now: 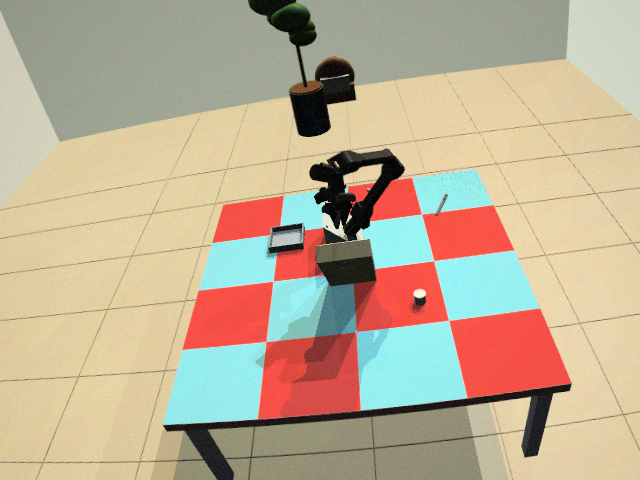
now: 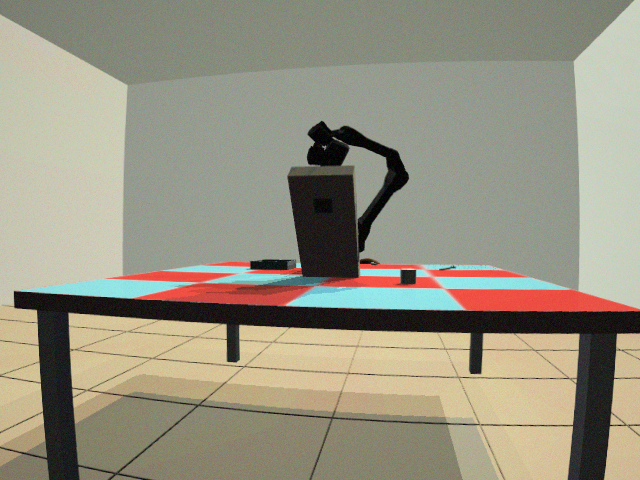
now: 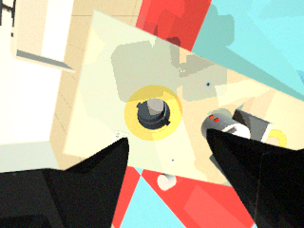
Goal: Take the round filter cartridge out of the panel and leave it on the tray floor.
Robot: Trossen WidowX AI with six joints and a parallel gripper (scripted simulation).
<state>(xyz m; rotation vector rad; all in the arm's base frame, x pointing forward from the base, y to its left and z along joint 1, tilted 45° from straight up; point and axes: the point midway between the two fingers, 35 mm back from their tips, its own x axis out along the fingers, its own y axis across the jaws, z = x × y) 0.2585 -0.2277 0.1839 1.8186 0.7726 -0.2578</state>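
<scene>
Cartridge (image 3: 216,124) first: in the wrist view it appears out of the socket (image 3: 135,124), beside your right-hand fingertip, its red-marked side showing. You cannot tell whether it rests on anything or is dropping. Your gripper (image 1: 341,222) (image 2: 328,153) (image 3: 166,138) has its jaws well spread, with nothing between them.

Find where the cartridge settles before you commit. If it is reachable, come in square to its round body with a finger on each side, then close gently; a grip on one edge would probably roll it away.

Watch the top edge of the panel (image 1: 346,253) (image 2: 330,232) (image 3: 95,95), which stands close to the wrist. Back off its face before swinging right to the tray (image 1: 272,245) (image 2: 272,265), and clear the raised walls before lowering.
</scene>
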